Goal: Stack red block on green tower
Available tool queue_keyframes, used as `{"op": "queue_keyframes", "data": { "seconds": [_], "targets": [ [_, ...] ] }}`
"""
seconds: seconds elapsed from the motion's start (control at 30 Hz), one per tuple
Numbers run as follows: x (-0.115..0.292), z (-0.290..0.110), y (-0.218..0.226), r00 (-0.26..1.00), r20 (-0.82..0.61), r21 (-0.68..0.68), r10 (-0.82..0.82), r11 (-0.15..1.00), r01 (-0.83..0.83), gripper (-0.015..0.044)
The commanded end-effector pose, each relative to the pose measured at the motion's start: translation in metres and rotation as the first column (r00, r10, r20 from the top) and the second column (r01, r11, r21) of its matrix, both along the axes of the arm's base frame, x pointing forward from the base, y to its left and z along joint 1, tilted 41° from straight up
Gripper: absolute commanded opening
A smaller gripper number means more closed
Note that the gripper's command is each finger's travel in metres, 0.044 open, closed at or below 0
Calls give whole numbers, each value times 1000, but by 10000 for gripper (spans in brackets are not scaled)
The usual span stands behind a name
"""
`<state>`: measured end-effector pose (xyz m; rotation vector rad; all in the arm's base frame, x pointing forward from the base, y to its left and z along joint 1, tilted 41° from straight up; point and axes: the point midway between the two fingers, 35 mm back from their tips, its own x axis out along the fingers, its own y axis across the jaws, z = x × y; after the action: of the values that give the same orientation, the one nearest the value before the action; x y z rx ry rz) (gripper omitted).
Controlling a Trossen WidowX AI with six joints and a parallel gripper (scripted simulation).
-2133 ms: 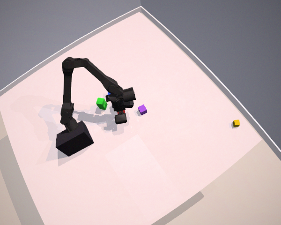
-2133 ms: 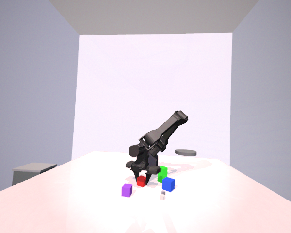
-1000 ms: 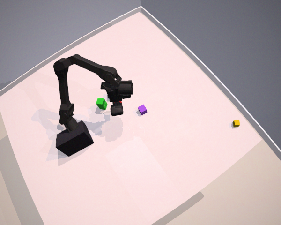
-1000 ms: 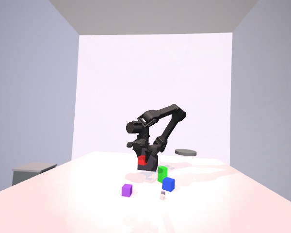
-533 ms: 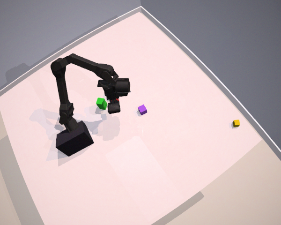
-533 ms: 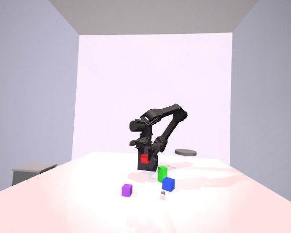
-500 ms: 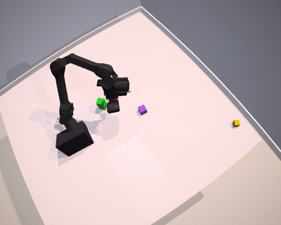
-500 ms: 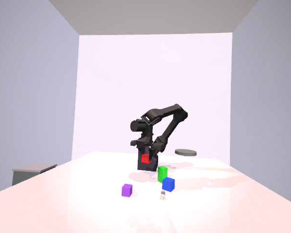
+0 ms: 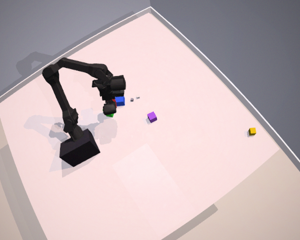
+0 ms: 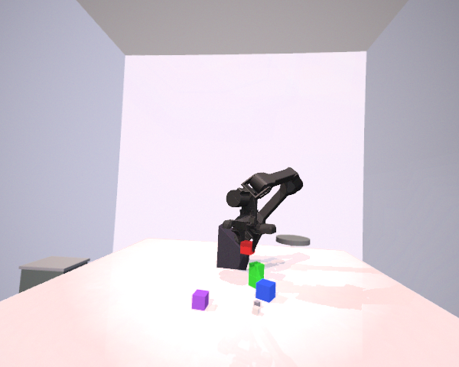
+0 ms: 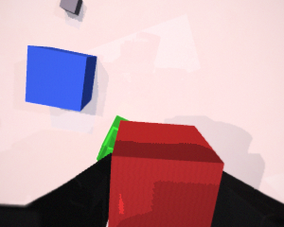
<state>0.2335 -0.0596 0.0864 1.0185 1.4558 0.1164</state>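
My gripper [image 9: 111, 104] [image 10: 246, 248] [image 11: 154, 164] is shut on the red block [image 10: 245, 247] [image 11: 163, 175] and holds it in the air. In the top view only a sliver of the red block [image 9: 114, 100] shows. The green tower [image 10: 255, 274] stands upright on the table, just below the block and slightly to its right in the exterior view, with a gap between them. In the wrist view only a corner of the green tower [image 11: 110, 141] peeks out left of the red block. In the top view the green tower [image 9: 110, 115] is mostly hidden under the gripper.
A blue block [image 9: 120, 101] [image 10: 265, 290] [image 11: 57, 78] stands close beside the tower. A purple block [image 9: 152, 116] [image 10: 200, 299] lies further off, a yellow block [image 9: 252, 131] far to the right. Small grey bits [image 9: 131, 99] [image 10: 256, 303] [image 11: 71, 6] lie near the blue block. The arm's base [image 9: 79, 149] is near.
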Motion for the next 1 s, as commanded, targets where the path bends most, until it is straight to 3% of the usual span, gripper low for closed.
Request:
{"op": "queue_keyframes", "data": {
  "seconds": [0.0,0.33,0.97],
  "targets": [
    [-7,7,12,1000,0,3,-2,1000,2,0],
    [-24,17,35,1000,-4,5,-3,1000,3,0],
    [-17,-12,60,1000,-3,6,-3,1000,3,0]
  ]
}}
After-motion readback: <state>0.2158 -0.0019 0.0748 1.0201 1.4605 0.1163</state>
